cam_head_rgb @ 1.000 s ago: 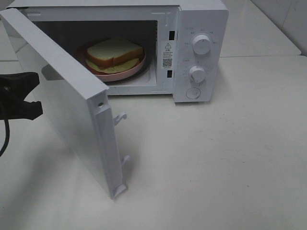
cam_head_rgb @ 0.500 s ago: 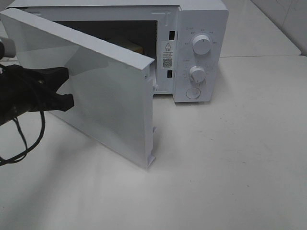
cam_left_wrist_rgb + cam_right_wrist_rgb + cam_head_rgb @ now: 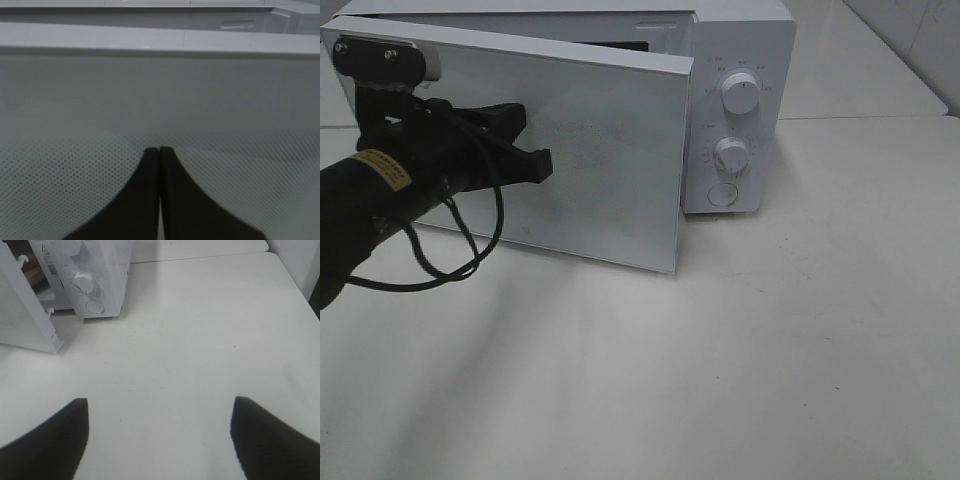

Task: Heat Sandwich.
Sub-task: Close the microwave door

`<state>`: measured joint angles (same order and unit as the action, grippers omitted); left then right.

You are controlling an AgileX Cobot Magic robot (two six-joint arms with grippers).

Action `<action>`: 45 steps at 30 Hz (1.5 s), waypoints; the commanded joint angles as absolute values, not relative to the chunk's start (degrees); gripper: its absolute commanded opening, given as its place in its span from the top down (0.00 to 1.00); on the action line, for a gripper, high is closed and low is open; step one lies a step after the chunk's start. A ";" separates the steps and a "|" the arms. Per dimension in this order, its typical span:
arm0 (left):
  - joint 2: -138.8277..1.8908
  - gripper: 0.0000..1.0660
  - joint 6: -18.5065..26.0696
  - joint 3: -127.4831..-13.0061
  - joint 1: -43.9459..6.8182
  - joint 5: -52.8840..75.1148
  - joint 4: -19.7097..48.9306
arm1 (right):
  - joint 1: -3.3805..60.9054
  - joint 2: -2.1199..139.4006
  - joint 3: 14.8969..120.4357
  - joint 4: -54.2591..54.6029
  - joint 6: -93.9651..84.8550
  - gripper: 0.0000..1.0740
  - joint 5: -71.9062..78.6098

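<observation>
The white table (image 3: pixel 770 350) fills the high view. At its 12 o'clock edge stands the white microwave (image 3: pixel 745 40). The door (image 3: pixel 610 160) is hinged at the 9 o'clock side and stands slightly ajar, its free edge swung out a little in front of the control panel. It covers most of the cavity from above.

The left arm (image 3: pixel 370 200) is black with a yellow label and reaches in from 9 o'clock across the door's front. The left gripper (image 3: pixel 538 163) has its fingers pressed together with nothing between them. In the left wrist view the joined tips rest against the dotted glass of the door.

The right gripper (image 3: pixel 160 401) shows only in its own wrist view. Its fingers are spread wide and empty, hanging over bare table, with the microwave well apart from it.

A black cable (image 3: pixel 470 255) loops down from the left arm at about 6 o'clock of the gripper.

On the panel, at 3 o'clock of the door, an upper knob (image 3: pixel 740 92) sits above a lower knob (image 3: pixel 731 155). A round button (image 3: pixel 722 194) is at 6 o'clock of both.

The sandwich is hidden behind the door in the high view. In the right wrist view a tan sliver (image 3: pixel 31 269) shows in the gap between door and body, and I cannot tell whether that is it.
</observation>
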<state>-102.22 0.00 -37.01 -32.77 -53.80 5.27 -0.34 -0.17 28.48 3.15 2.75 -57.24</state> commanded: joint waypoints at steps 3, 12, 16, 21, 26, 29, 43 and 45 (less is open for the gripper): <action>-105.83 1.00 2.29 -42.74 -35.35 -53.40 9.51 | -0.63 -1.83 28.30 3.32 2.46 0.29 -56.89; -109.43 1.00 2.75 -50.08 -35.35 -50.88 11.23 | -0.63 -1.83 28.30 3.32 2.46 0.29 -56.89; -110.81 1.00 2.75 -53.40 -35.35 -49.90 11.23 | -0.63 -1.83 28.30 3.38 2.46 0.29 -56.89; -113.22 1.00 3.78 -57.81 -35.35 -47.04 11.57 | -0.63 -1.83 28.30 3.50 2.46 0.29 -56.89; -115.45 1.00 5.39 -62.34 -35.35 -44.35 13.06 | -0.63 -1.83 28.30 3.55 2.46 0.29 -56.89; -115.79 1.00 5.33 -62.97 -35.35 -44.12 13.46 | -0.63 -1.83 28.30 3.55 2.46 0.29 -56.89; -107.31 1.00 2.58 -53.17 -37.36 -36.21 11.52 | -0.63 -1.83 28.30 3.55 2.46 0.29 -56.89; -105.31 1.00 2.58 -52.14 -37.36 -31.46 11.46 | -0.63 -1.83 28.30 3.55 2.46 0.29 -56.89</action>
